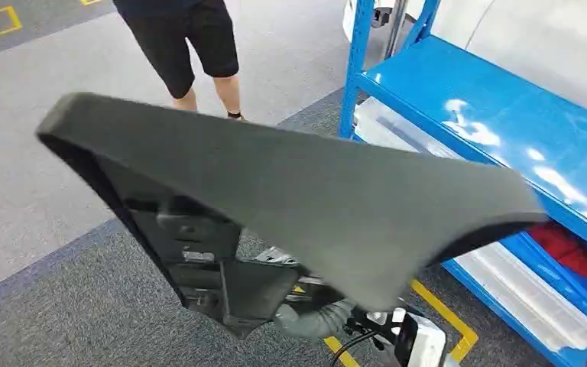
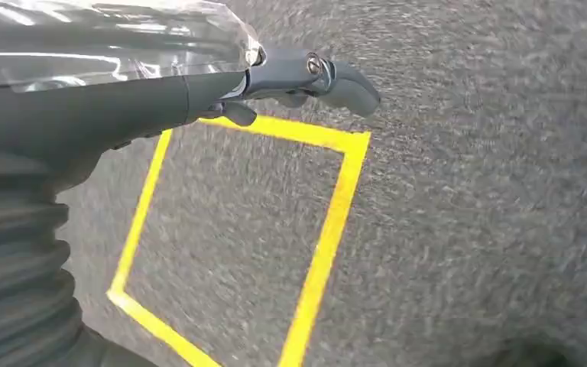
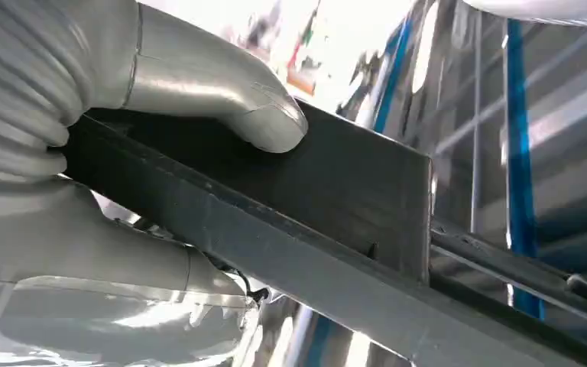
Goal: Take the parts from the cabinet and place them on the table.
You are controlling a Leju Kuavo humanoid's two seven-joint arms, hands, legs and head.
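Nearest the head camera: a large dark grey part [image 1: 298,191], a broad flat panel with rounded edges, spanning most of the frame from upper left to right of centre. Surface matt and smooth; a black ribbed underside with moulded brackets shows at lower left of centre. Part is held up in the air, off the blue cabinet [image 1: 497,115] at upper right.

Right hand [image 3: 122,130], in its wrist view, clamps a dark edge of the part between thick thumb on top and fingers underneath. Firm grip, by the look of it.

Left hand [image 2: 290,80]: fingers reach out over the carpet beside clear plastic film [image 2: 107,38]. It is open and empty.

Below it lies grey carpet [image 2: 466,229] with a yellow taped square [image 2: 329,222]. A person [image 1: 191,46] in dark shorts stands at upper left of centre, beyond the part.

Judgement: carry phase, part out of the cabinet, table not yet reached. Do it well by keeping the panel level, the right hand steady, and turning slowly, since the wide panel hides the path ahead and the person stands near.
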